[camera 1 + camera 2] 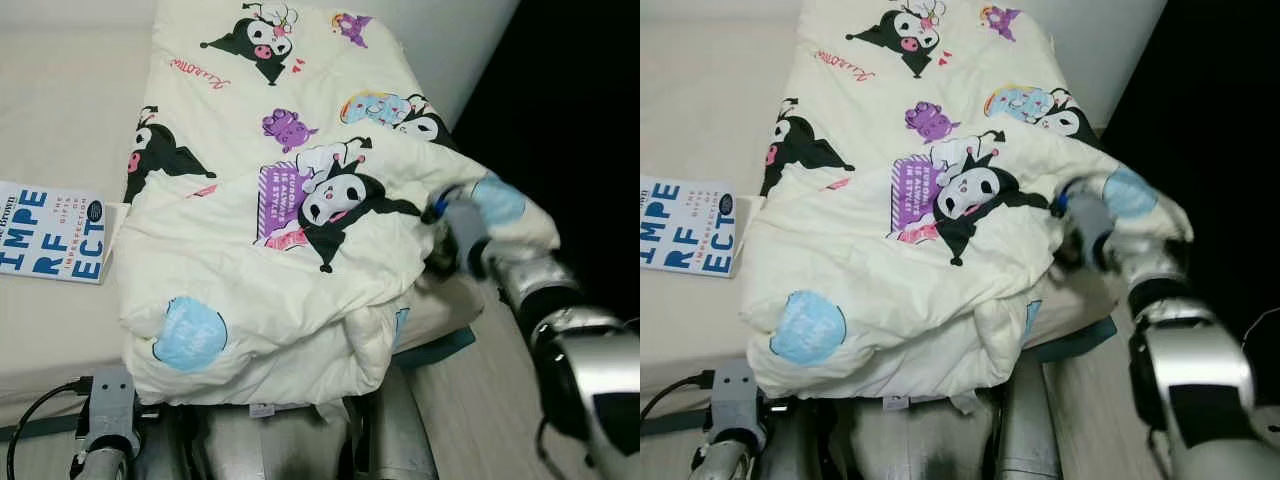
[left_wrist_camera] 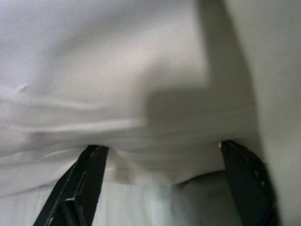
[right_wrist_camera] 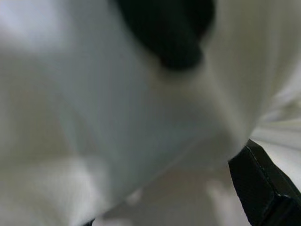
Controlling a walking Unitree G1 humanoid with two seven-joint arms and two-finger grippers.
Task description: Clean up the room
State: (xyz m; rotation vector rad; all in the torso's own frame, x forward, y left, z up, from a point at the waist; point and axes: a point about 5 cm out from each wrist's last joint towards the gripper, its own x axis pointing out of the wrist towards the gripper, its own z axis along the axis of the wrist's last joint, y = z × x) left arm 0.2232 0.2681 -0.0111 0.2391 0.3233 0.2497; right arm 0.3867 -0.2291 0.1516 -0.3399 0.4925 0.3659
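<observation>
Step in hand, by my judgement: folding or straightening the quilt [image 1: 270, 250] on the bed [image 1: 60, 130], as part of tidying the room.

The quilt lies along the bed's right side, reaching from the far end to the near edge. Its near half is doubled over into a thick, rumpled heap that overhangs the near edge. The material is soft, padded, cream cloth, printed with black-and-white cartoon figures, purple panels and pale blue discs; the folds are rounded and loose, not creased.

The right hand [image 1: 440, 235] is at the bed's right edge, pushed into the fold of the quilt. Its wrist view shows one black finger [image 3: 263, 188] and cloth pressed close against the lens; whether it has hold of the cloth I cannot tell.

The left hand [image 2: 162, 183] is low at the near edge, just left of the overhanging heap. Its two fingers stand wide apart with white cloth lying just ahead of them, nothing pinched between them.

A book [image 1: 50, 232] with blue lettering on a glossy white cover lies flat near the bed's left edge, apart from the quilt.

Next move, as judged: secure a firm pinch on an edge, then draw the layer flat; thick slack cloth may slip or drag the layers beneath.
</observation>
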